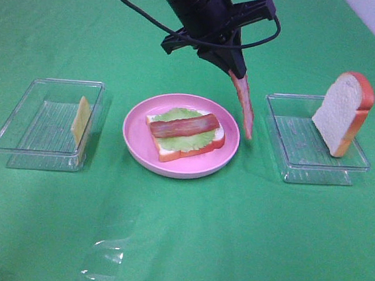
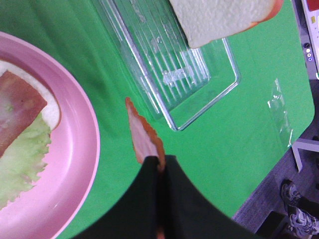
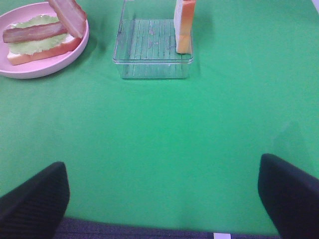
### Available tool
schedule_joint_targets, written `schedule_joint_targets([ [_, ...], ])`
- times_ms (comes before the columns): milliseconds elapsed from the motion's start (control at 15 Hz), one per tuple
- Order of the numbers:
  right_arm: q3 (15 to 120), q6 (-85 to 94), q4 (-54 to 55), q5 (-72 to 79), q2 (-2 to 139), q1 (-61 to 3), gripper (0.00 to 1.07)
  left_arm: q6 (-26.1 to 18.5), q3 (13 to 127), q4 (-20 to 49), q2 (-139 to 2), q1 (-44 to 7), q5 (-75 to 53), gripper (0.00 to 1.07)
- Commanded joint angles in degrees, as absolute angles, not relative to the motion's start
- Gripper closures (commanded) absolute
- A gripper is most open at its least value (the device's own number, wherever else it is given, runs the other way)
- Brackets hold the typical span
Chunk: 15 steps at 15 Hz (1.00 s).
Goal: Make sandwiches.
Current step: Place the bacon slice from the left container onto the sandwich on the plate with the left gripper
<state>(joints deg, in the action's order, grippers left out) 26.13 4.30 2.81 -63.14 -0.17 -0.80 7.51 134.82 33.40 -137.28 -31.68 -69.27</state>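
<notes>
Sandwich [image 1: 185, 135], part-built: bottom bread w/ lettuce [image 1: 176, 116] and one bacon strip [image 1: 184, 125], lying flat on pink plate [image 1: 134, 142], centre of green cloth [image 1: 231, 238]. Second bacon strip [image 1: 244, 103] hangs between plate and R tray [image 1: 317, 176], clenched at its top end in left gripper [image 1: 237, 71]. Bread slice [image 1: 342, 112] stands on edge in R tray. Cheese square [image 1: 81, 120] on edge in L tray [image 1: 40, 155]. Right gripper [image 3: 162, 196]: jaws spread wide, nothing between them, over bare cloth.
</notes>
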Motion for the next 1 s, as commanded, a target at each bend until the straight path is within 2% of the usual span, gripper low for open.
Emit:
schedule_joint_targets([
  [67,26.0,4.6,2.9,-62.9,-2.0,-0.7,0.09,6.1,135.0,31.6,-138.2,-30.8,-72.8,1.07],
  [267,26.0,4.6,2.9,-62.9,-2.0,-0.7,0.09,8.8,134.9,22.3,-140.9,-28.5,-75.1,1.07],
  [667,26.0,4.6,2.9,-62.9,-2.0,-0.7,0.09,9.8,134.9,16.0,-142.8,-27.6,-75.5,1.07],
  [1000,26.0,4.6,2.9,-62.9,-2.0,-0.7,0.09,9.8,134.9,15.5,-142.8,-27.6,-75.5,1.07],
])
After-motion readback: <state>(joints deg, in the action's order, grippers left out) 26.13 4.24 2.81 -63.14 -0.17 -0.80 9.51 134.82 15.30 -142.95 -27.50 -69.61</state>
